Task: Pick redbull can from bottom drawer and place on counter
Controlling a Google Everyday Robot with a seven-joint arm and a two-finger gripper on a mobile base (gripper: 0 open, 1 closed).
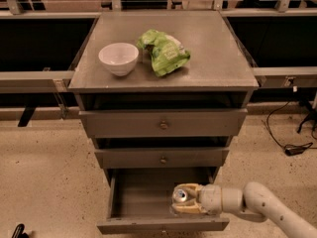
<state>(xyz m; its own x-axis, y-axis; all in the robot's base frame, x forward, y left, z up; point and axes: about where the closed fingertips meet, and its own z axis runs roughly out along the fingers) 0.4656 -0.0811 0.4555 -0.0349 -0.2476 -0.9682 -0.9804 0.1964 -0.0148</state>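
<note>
Over the bottom drawer [141, 198], a shallow, wide grey box pulled out below two shut grey drawer fronts with small round knobs, the slim metal redbull can [181, 194] is held upright in the air near the right front corner, its shiny silver top and pull tab facing up. The tool [177, 200], a pair of tan fingers on a smooth white rounded arm [267, 208], reaches over the drawer from its right side, with one finger on each side of the can; the fingers look closed on the can's sides, so it appears to be gripped. The step in hand is judged to be the pick: the can is seized and already being lifted out of the drawer. The next move calls for continuing the straight lift that clears the drawer's front lip and the overhanging fronts above it, then a rise to the matte grey flat table [213, 48] high above the drawer. The can's thin, smooth wall could slip or tilt under a loose grip, so it needs firm, level holding. Above the drawer's left half, a glossy white round bowl [119, 58] and a crumpled green foil bag [163, 51] lie on the table; the part above the drawer's right half is bare and would suit the can.
</note>
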